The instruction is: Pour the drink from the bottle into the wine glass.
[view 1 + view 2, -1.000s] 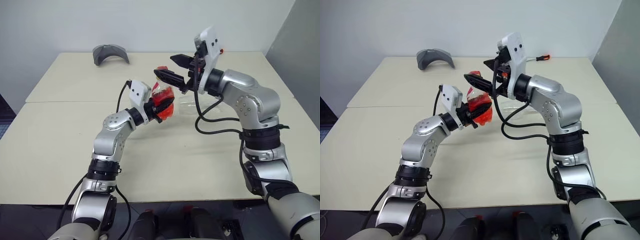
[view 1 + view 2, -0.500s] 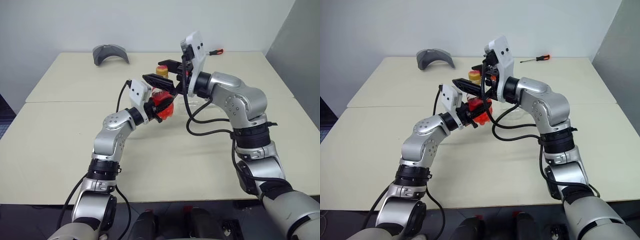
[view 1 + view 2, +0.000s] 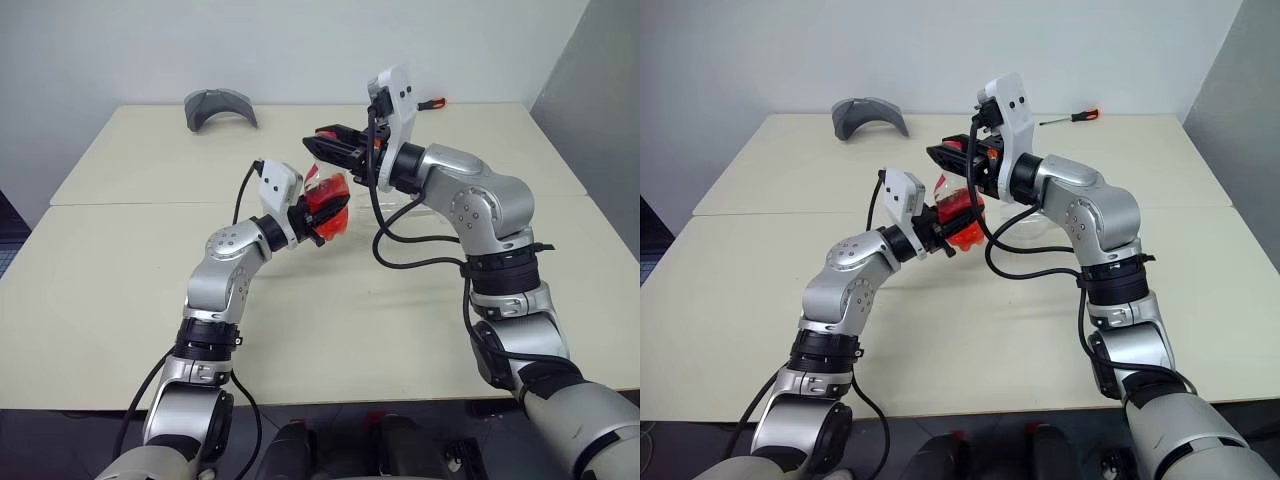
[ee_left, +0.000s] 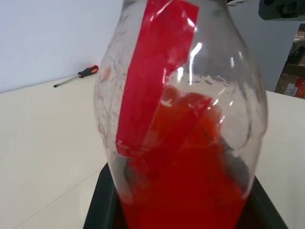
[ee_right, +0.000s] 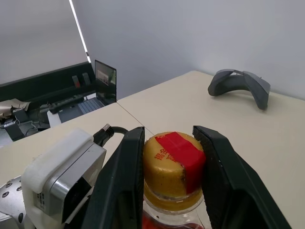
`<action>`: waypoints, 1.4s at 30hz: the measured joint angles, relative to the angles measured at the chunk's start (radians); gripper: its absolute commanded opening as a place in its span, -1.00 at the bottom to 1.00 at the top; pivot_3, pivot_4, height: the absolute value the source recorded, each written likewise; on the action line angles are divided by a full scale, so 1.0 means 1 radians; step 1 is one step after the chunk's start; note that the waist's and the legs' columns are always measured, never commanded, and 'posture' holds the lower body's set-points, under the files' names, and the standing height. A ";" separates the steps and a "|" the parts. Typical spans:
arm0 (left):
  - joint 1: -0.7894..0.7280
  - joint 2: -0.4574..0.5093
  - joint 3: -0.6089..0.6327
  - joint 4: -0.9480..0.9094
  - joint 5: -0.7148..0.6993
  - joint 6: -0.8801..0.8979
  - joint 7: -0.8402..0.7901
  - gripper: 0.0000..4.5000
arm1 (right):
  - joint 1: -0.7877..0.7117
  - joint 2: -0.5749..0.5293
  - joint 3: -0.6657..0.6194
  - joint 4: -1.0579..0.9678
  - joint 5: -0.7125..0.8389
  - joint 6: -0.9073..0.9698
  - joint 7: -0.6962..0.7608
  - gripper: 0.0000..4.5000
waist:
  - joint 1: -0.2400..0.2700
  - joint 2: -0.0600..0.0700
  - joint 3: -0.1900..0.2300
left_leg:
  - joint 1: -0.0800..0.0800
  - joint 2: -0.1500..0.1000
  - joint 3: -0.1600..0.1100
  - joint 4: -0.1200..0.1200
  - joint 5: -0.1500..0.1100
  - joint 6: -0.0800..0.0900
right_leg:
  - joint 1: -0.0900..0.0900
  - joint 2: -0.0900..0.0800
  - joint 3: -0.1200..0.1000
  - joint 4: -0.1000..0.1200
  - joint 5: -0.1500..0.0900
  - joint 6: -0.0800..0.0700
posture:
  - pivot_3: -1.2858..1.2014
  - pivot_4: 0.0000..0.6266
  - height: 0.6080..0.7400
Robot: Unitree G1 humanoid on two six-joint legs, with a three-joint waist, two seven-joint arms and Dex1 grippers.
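Now | left arm raised holding bottle | right fingers flank cap

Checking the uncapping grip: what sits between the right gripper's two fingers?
The bottle's cap, yellow with red tape, sits between the right gripper's fingers, which flank it closely in the right wrist view.

Both arms reach forward over the middle of the scene, bent at the elbow. The left gripper is clamped tight, fingers aimed forward and right. The right gripper, higher and just beyond it, points left with fingers nearly closed.
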 measured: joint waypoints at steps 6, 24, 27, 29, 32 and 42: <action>0.092 0.065 -0.008 -0.154 -0.031 0.007 -0.075 -0.49 | 0.000 -0.073 0.028 -0.038 0.059 0.010 0.190 -0.45 | -0.001 0.000 0.000 | 0.000 0.000 0.000 0.000 0.000 0.000 | 0.000 0.000 0.000 -0.001 0.000 0.000 | 0.03 -0.52 1.00; 0.223 0.184 -0.022 -0.355 -0.143 0.007 -0.182 -0.49 | -0.064 -0.206 0.118 -0.036 0.100 -0.028 0.524 -0.45 | 0.003 0.000 0.000 | 0.000 0.000 -0.001 0.000 -0.002 0.004 | 0.001 0.000 -0.001 -0.001 0.000 0.000 | 0.03 -0.52 1.00; 0.214 0.174 -0.035 -0.356 -0.144 0.001 -0.173 -0.50 | -0.064 -0.236 0.118 -0.072 0.101 -0.028 0.524 -0.45 | 0.003 0.000 0.000 | 0.000 0.000 -0.001 0.000 -0.002 0.004 | 0.001 0.000 -0.001 -0.001 0.000 0.000 | 0.03 -0.52 1.00; 0.214 0.169 -0.039 -0.356 -0.145 -0.002 -0.173 -0.50 | -0.064 -0.250 0.118 -0.092 0.101 -0.028 0.526 -0.45 | 0.003 0.000 0.000 | 0.000 0.000 -0.001 0.000 -0.002 0.004 | 0.001 0.000 -0.001 -0.001 0.000 0.000 | 0.03 -0.52 1.00; 0.218 0.161 -0.066 -0.358 -0.152 0.003 -0.181 -0.50 | -0.067 -0.299 0.112 -0.124 0.102 -0.048 0.549 -0.45 | 0.004 0.000 0.000 | 0.000 0.000 -0.001 0.000 -0.002 0.004 | 0.001 0.000 -0.001 -0.001 0.000 0.000 | 0.03 -0.52 1.00; 0.198 0.162 -0.115 -0.315 -0.151 0.012 -0.217 -0.50 | -0.110 -0.359 0.067 -0.097 0.079 -0.148 0.564 -0.45 | 0.001 0.000 0.001 | 0.001 0.001 -0.001 0.000 -0.002 0.004 | 0.002 0.000 -0.001 -0.001 0.000 0.000 | 0.03 -0.52 1.00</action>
